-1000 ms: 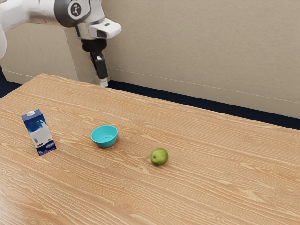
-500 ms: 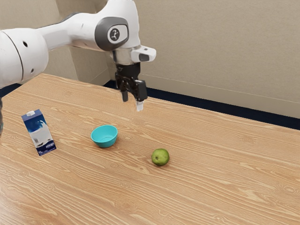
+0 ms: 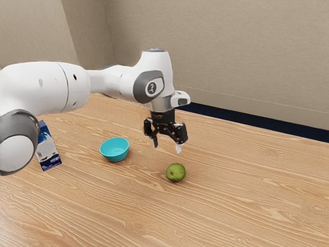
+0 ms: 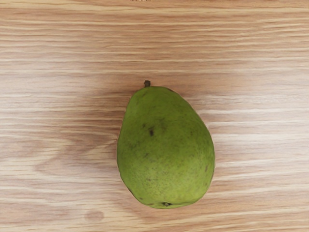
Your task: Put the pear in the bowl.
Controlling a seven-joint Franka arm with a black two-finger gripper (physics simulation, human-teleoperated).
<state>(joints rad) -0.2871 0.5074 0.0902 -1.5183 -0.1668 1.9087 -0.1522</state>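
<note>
Gripper [image 3: 167, 147] is farther to the exterior view's right and lower than in the frame just before, now above the pear [image 3: 176, 172] and a bit toward the exterior view's left of it. Hand is turned too: both fingers show side by side, spread wide, tips apart from the pear. Arm [image 3: 46, 88] reaches farther in and now covers part of the carton [image 3: 47, 150]. Pear and bowl [image 3: 115, 156] same spots as just before. Pear lies on its side on the bench [image 3: 247, 200], near the bowl, toward the exterior view's right. Long axis lies flat along the bench, stem to base, roughly crosswise to the line between the fingers. Narrow stem end points away from the exterior camera, broad base toward it.
</note>
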